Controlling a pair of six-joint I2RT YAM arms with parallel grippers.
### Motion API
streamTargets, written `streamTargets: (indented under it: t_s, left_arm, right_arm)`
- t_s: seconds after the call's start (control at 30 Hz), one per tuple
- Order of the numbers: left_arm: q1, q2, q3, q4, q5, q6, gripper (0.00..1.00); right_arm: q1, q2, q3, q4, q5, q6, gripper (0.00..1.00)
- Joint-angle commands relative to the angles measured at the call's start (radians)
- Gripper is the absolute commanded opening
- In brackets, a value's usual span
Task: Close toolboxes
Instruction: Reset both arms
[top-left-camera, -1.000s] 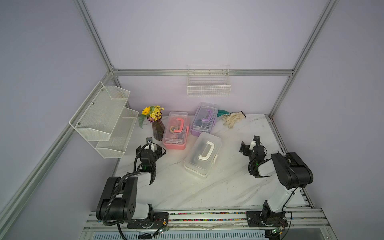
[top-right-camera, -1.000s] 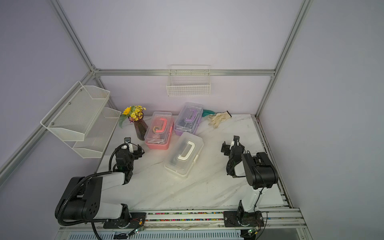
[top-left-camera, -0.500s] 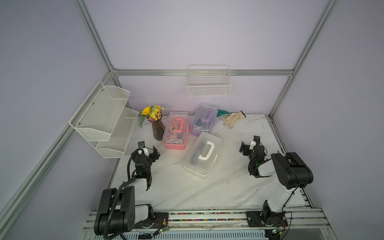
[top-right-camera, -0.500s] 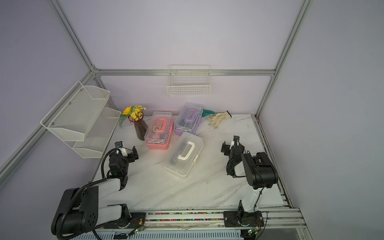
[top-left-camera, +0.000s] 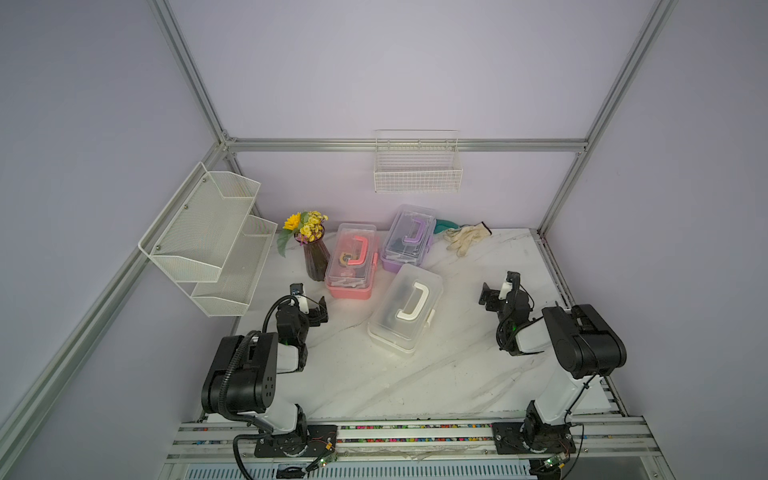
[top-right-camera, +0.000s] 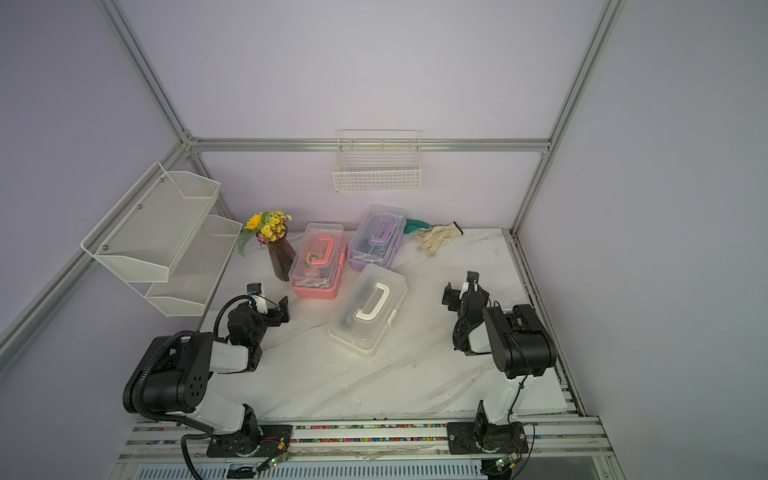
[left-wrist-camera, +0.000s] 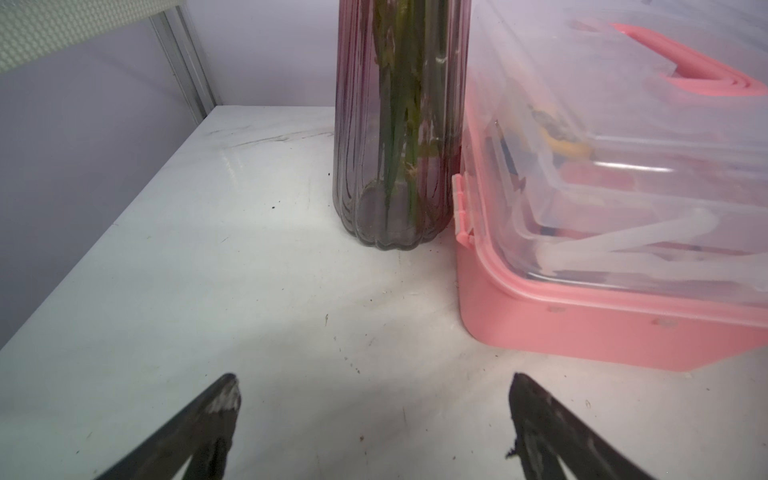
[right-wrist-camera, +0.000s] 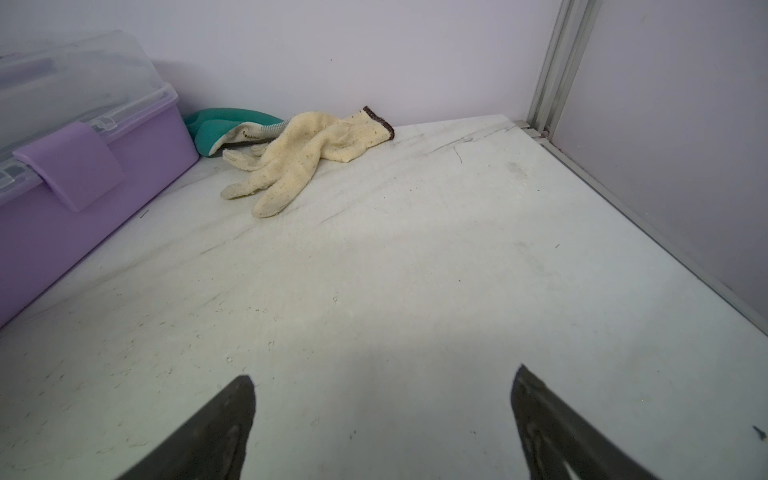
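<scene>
You are holding your left gripper (top-left-camera: 311, 300) spread wide and empty, low over the table (top-left-camera: 415, 382). It is pointing at the spot where the vase (top-left-camera: 315, 259) is standing just beside the pink toolbox (top-left-camera: 351, 266). In the left wrist view that box (left-wrist-camera: 582, 328) is lying ahead of the fingertips and off to one side, apart from them, with its clear lid resting down on the base.

Your right gripper (top-left-camera: 500, 286) is gaping too, with nothing in it, and is sitting near the table's right edge, well apart from every box. It is facing the cream glove (right-wrist-camera: 299, 162), with the purple toolbox (right-wrist-camera: 83, 216) lying off to its side, lid down.

The white toolbox (top-left-camera: 405, 311) is sitting between the two grippers, nearer the front than the other two, lid down and touched by neither.
</scene>
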Motion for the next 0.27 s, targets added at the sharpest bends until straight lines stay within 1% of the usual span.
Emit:
streamTargets:
  t_s: [0.0,0.23]
  left_arm:
    - [0.005,0.002,0.044,0.037,0.016,0.007,1.00]
    - [0.005,0.003,0.048,0.030,0.004,0.003,1.00]
  right_arm:
    - [-0.003,-0.010,0.001,0.051,-0.007,-0.017,0.97]
    - [-0.004,-0.009,0.004,0.048,-0.009,-0.014,0.97]
